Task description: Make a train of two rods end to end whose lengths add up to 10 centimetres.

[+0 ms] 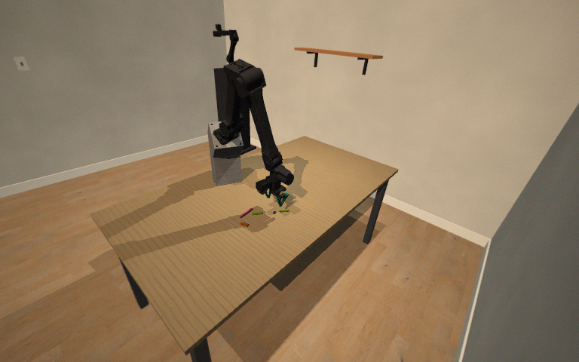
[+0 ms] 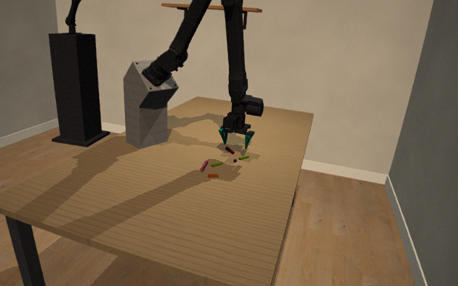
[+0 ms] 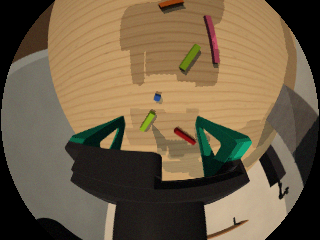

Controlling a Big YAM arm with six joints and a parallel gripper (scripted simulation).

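Your tool [image 1: 277, 199] [image 2: 235, 146] [image 3: 160, 120] is wide open, holding nothing, above the tabletop [image 1: 213, 273] [image 2: 181, 212] [image 3: 100, 65]. The two lime rods lie apart, well inside its edges; you have open room around the blue rod [image 1: 274, 212] [image 2: 234, 160] [image 3: 157, 97] between them.

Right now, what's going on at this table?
A robot arm holds its open gripper above the table, with nothing between the fingers. Below and around it lie a red rod, two lime rods, a small blue rod, a pink rod and an orange rod. They lie apart at different angles, so no train is made; the lime pair would add up to ten.
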